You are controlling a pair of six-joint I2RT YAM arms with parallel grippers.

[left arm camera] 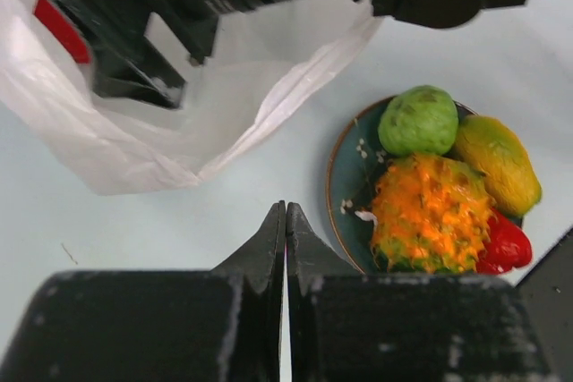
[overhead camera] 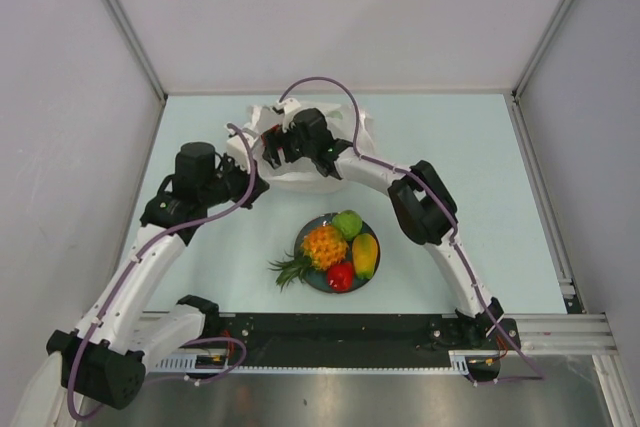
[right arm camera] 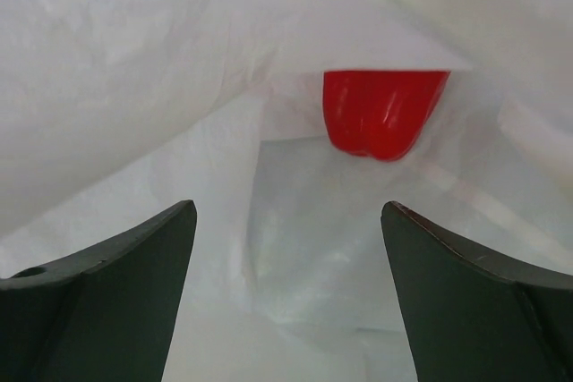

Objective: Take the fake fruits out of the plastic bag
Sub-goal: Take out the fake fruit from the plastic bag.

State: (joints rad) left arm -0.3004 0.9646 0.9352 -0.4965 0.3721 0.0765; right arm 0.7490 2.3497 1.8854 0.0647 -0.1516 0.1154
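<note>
Right gripper [right arm camera: 288,216]: fingers apart inside thin translucent white plastic bag [right arm camera: 134,69]; glossy red plastic fruit [right arm camera: 383,114] ahead, clear only in this wrist view.
Left gripper [left arm camera: 285,221]: fingers together, empty, near bag.
Dark blue-grey round plate [left arm camera: 345,194]: four fruits [left arm camera: 430,212], outside bag.

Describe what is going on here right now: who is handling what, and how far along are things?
The right gripper, jaws open, is inside the plastic bag, facing a red fruit that lies there ungrasped. The left gripper is shut and empty, pointing at the gap between bag and plate. On the plate lie a pineapple, a green fruit, a mango and a second red fruit.
</note>
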